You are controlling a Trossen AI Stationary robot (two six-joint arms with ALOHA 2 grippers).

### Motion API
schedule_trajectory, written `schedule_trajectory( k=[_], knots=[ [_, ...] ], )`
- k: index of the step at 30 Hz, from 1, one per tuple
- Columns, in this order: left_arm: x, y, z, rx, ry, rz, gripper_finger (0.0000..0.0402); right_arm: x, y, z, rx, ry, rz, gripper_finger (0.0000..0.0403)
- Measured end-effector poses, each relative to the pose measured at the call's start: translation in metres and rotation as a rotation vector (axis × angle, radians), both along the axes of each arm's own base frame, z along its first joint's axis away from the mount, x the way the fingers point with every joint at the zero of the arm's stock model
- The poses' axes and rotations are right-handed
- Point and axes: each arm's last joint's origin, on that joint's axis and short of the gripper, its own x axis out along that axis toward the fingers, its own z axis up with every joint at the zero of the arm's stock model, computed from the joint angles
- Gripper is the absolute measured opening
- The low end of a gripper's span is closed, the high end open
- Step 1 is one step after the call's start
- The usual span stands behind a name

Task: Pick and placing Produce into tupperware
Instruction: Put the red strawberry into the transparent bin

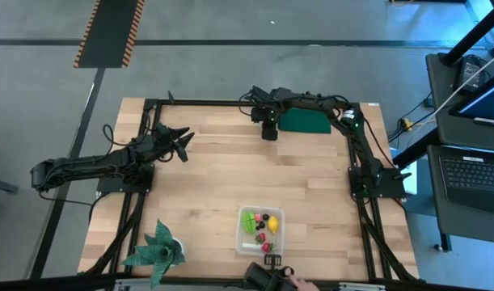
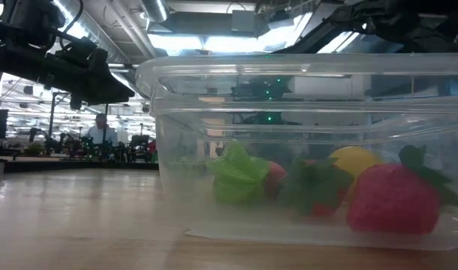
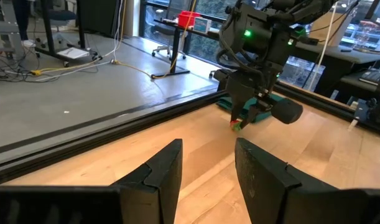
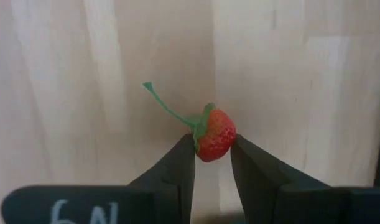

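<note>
Step in hand: the right gripper (image 4: 213, 152) has a small red strawberry (image 4: 215, 135) between its jaws, and I judge the carry to the tupperware (image 1: 260, 229) is the next part.
Right jaws: clamped on the strawberry from both sides; its thin green stem sticks out to the upper left in the right wrist view.
How to do it well: the grip is only on the lower part of the berry, so the arm should lift straight and move slowly, then release only when it is over the open container, low enough that the berry does not bounce out.
Tupperware place: lower centre of the high view, well apart from the right gripper (image 1: 269, 129), which is at upper centre, just beside the dark green pad (image 1: 305, 121).
Produce inside: a light green piece (image 2: 240, 174), a yellow one (image 2: 354, 160) and red berries (image 2: 393, 199) already lie in it.
Right arm pose: bent inward along the far edge of the desk (image 1: 214, 178), wrist pointing down.
Left arm pose: it waits at the left side; the left gripper (image 1: 182, 144) has its jaws apart and holds nothing.
</note>
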Motion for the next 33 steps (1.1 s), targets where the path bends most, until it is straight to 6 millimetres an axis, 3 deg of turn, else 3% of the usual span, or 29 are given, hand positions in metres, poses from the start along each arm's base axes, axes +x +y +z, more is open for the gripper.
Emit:
schedule_trajectory(
  k=[7, 13, 25, 29, 33],
  knots=[
    [0.000, 0.000, 0.000, 0.000, 0.000, 0.000, 0.0140, -0.007, 0.007, 0.029, 0.006, -0.013, 0.001, 0.0100],
    [0.000, 0.000, 0.000, 0.000, 0.000, 0.000, 0.0140, -0.012, 0.031, 0.080, 0.020, -0.017, 0.042, 0.0100],
    [0.000, 0.000, 0.000, 0.001, 0.001, 0.005, 0.0140, -0.015, 0.131, 0.196, 0.062, -0.193, 0.193, 0.0101],
    [0.000, 0.000, 0.000, 0.001, 0.001, 0.006, 0.0140, -0.018, 0.172, 0.222, 0.070, -0.234, 0.254, 0.0101],
    [0.000, 0.000, 0.000, 0.001, 0.000, 0.005, 0.0140, -0.019, 0.212, 0.235, 0.093, -0.266, 0.309, 0.0101]
  ],
)
